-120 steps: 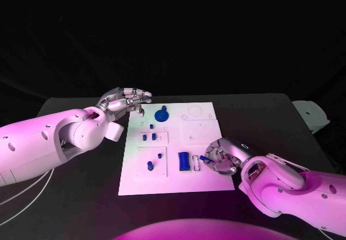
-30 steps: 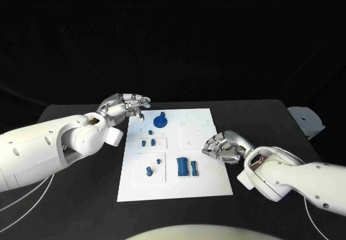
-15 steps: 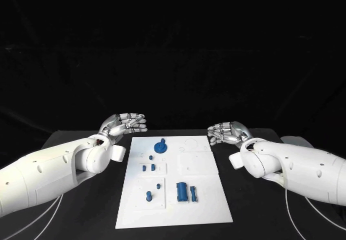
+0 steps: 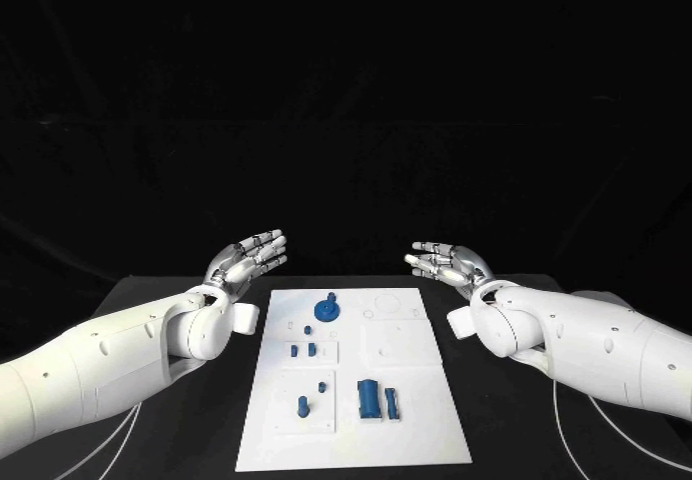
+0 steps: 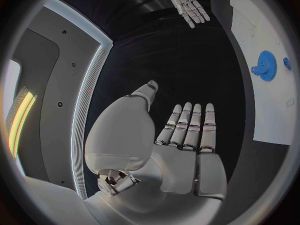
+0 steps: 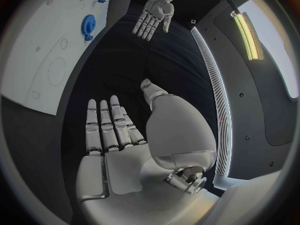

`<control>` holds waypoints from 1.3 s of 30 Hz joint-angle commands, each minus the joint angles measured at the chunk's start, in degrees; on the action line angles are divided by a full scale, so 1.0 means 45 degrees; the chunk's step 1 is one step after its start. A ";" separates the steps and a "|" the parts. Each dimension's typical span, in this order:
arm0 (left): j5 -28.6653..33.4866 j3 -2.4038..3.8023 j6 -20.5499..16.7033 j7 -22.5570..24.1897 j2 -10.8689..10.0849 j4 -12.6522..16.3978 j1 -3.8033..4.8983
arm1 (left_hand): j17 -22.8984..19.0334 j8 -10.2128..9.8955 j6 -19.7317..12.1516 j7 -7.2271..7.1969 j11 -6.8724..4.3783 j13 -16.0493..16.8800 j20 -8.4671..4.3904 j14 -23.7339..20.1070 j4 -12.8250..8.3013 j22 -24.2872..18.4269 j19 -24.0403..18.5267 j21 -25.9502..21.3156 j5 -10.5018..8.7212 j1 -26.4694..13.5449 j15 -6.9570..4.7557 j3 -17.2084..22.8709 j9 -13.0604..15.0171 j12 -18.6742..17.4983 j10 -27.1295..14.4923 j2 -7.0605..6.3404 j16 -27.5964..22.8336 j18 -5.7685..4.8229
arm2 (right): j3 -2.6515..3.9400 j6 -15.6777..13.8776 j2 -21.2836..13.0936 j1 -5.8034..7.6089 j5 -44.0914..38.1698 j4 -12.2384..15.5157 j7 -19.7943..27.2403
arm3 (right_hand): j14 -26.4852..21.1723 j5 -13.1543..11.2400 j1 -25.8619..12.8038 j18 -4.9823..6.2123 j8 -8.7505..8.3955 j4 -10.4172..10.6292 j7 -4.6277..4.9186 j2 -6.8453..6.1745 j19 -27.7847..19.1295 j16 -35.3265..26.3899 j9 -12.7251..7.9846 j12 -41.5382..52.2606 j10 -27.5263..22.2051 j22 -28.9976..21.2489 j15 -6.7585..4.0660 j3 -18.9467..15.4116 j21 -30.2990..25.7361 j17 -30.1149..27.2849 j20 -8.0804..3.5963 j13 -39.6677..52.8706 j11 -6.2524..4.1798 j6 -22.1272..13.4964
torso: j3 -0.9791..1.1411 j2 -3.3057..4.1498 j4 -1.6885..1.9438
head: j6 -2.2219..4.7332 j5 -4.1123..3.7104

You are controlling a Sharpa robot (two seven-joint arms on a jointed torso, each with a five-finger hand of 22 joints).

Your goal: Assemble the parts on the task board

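Both hands have drawn back from the white rectangular task board (image 4: 353,385); left hand (image 4: 248,258) and right hand (image 4: 444,262) spread, holding nothing. We judge assembly paused; next we must reach the small blue parts (image 4: 375,398) at 6 o'clock.

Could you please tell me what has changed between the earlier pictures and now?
Both arms drew back from the task board. The right robot hand let go of the small blue piece it held, and the left robot hand uncurled; both are now raised with fingers extended. The gear stayed put.
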 commanded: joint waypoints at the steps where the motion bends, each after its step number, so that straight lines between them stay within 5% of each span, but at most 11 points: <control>1: -0.0055 0.0057 -0.0547 0.0026 -0.0031 0.0344 -0.0046 | -0.1004 -0.1934 -0.4922 -0.1139 -0.1206 -0.0404 -0.1817 -0.5071 -0.1462 -0.0572 -0.5340 -0.0410 -0.1369 -0.4824 -0.1073 -0.2304 -0.1446 -0.0835 -0.6228 0.1017 -0.1849 -0.1118 | 0.0118 -0.0552 -0.0095 -0.0117 0.0273 0.0452 0.0263 | -0.6062 -0.0655 -0.4673 -0.1159 -0.0877 -0.1258 -0.1255 0.0870 -0.6079 -0.1220 -0.2734 -0.0474 -0.8606 -0.2267 -0.0812 -0.2815 -0.0393 -0.2197 -0.1481 -0.0749 -0.1025 -0.5345 | 0.0150 -0.0131 0.0257 | 0.0222 0.0003; 3: -0.0078 0.0095 -0.0952 0.0037 -0.0076 0.0631 -0.0094 | -0.1004 -0.1934 -0.4922 -0.1139 -0.1206 -0.0404 -0.1817 -0.5071 -0.1462 -0.0572 -0.5340 -0.0410 -0.1369 -0.5633 -0.1073 -0.2304 -0.1446 -0.0835 -0.6228 0.1017 -0.1849 -0.1118 | 0.0249 -0.0956 -0.0209 -0.0226 0.0472 0.0858 0.0450 | -0.6062 -0.0655 -0.5428 -0.1159 -0.0877 -0.1258 -0.1255 0.0870 -0.6079 -0.1220 -0.2734 -0.0474 -0.8606 -0.2267 -0.0812 -0.2815 -0.0393 -0.2197 -0.1481 -0.0749 -0.1025 -0.5345 | 0.0211 -0.0184 0.0358 | 0.0317 0.0007; 4: -0.0092 0.0119 -0.1200 0.0044 -0.0104 0.0808 -0.0124 | -0.1004 -0.1934 -0.4922 -0.1139 -0.1206 -0.0404 -0.1817 -0.5071 -0.1462 -0.0572 -0.5340 -0.0410 -0.1369 -0.6001 -0.1073 -0.2304 -0.1446 -0.0835 -0.6228 0.1017 -0.1849 -0.1118 | 0.0331 -0.1205 -0.0279 -0.0294 0.0594 0.1108 0.0565 | -0.6062 -0.0655 -1.4575 -0.1159 -0.0877 -0.1258 -0.1255 0.0870 -0.6079 -0.1220 -0.2734 -0.0474 -0.8606 -0.2267 -0.0812 -0.2815 -0.0393 -0.2197 -0.1481 -0.0749 -0.1025 -0.5345 | 0.0230 -0.0201 0.0390 | 0.0348 0.0009; 5: -0.0108 0.0144 -0.1470 0.0052 -0.0134 0.0999 -0.0157 | -0.1004 -0.1934 -0.4922 -0.1139 -0.1206 -0.0404 -0.1817 -0.5071 -0.1462 -0.0572 -0.5340 -0.0410 -0.1369 -1.5043 -0.1073 -0.2304 -0.1446 -0.0835 -0.6228 0.1017 -0.1849 -0.1118 | 0.0417 -0.1471 -0.0354 -0.0366 0.0724 0.1375 0.0688 | -0.6062 -0.0655 -1.4575 -0.1159 -0.0877 -0.1258 -0.1255 0.0870 -0.6079 -0.1220 -0.2734 -0.0474 -0.8606 -0.2267 -0.0812 -0.2815 -0.0393 -0.2197 -0.1481 -0.0749 -0.1025 -0.5345 | 0.0241 -0.0211 0.0408 | 0.0365 0.0010; 11: -0.0240 0.0363 -0.3795 0.0117 -0.0394 0.2651 -0.0436 | -0.1004 -0.1934 -0.4922 -0.1139 -0.1206 -0.0404 -0.1817 -0.5071 -0.1462 -0.0572 -0.5340 -0.0410 -0.1369 -1.5043 -0.1073 -0.2304 -0.1446 -0.0835 -0.6228 0.1017 -0.1849 -0.1118 | 0.1097 -0.3556 -0.0943 -0.0930 0.1748 0.3470 0.1653 | -0.6062 -0.0655 -1.4575 -0.1159 -0.0877 -0.1258 -0.1255 0.0870 -0.6079 -0.1220 -0.2734 -0.0474 -0.8606 -0.2267 -0.0812 -0.2815 -0.0393 -0.2197 -0.1481 -0.0749 -0.1025 -0.5345 | 0.0244 -0.0213 0.0414 | 0.0370 0.0010; 16: -0.0346 0.0538 -0.5653 0.0168 -0.0602 0.3972 -0.0658 | -0.1004 -0.1934 -0.4922 -0.1139 -0.1206 -0.0404 -0.1817 -0.5071 -0.1462 -0.0572 -0.5340 -0.0410 -0.1369 -1.5043 -0.1073 -0.2304 -0.1446 -0.0835 -0.6228 0.1017 -0.1849 -0.1118 | 0.1470 -0.4700 -0.1266 -0.1240 0.2309 0.4620 0.2183 | -0.6062 -0.0655 -1.4575 -0.1159 -0.0877 -0.1258 -0.1255 0.0870 -0.6079 -0.1220 -0.2734 -0.0474 -0.8606 -0.2267 -0.0812 -0.2815 -0.0393 -0.2197 -0.1481 -0.0749 -0.1025 -0.5345 | 0.0244 -0.0213 0.0414 | 0.0370 0.0010; 24: -0.0424 0.0667 -0.7027 0.0207 -0.0756 0.4947 -0.0823 | -0.1004 -0.1934 -0.4922 -0.1139 -0.1206 -0.0404 -0.1817 -0.5071 -0.1462 -0.0572 -0.5340 -0.0410 -0.1369 -1.5043 -0.1073 -0.2304 -0.1446 -0.0835 -0.6228 0.1017 -0.1849 -0.1118 | 0.1600 -0.5098 -0.1378 -0.1348 0.2504 0.5020 0.2367 | -0.6062 -0.0655 -1.4575 -0.1159 -0.0877 -0.1258 -0.1255 0.0870 -0.6079 -0.1220 -0.2734 -0.0474 -0.8606 -0.2267 -0.0812 -0.2815 -0.0393 -0.2197 -0.1481 -0.0749 -0.1025 -0.5345 | 0.0244 -0.0213 0.0414 | 0.0370 0.0010; 39: -0.0430 0.0677 -0.7123 0.0209 -0.0767 0.5016 -0.0835 | -0.1004 -0.1934 -0.4922 -0.1139 -0.1206 -0.0404 -0.1817 -0.5071 -0.1462 -0.0572 -0.5340 -0.0410 -0.1369 -1.5043 -0.1073 -0.2304 -0.1446 -0.0835 -0.6228 0.1017 -0.1849 -0.1118 | 0.1600 -0.5098 -0.1378 -0.1348 0.2504 0.5020 0.2367 | -0.6062 -0.0655 -1.4575 -0.1159 -0.0877 -0.1258 -0.1255 0.0870 -0.6079 -0.1220 -0.2734 -0.0474 -0.8606 -0.2267 -0.0812 -0.2815 -0.0393 -0.2197 -0.1481 -0.0749 -0.1025 -0.5345 | 0.0244 -0.0213 0.0414 | 0.0370 0.0010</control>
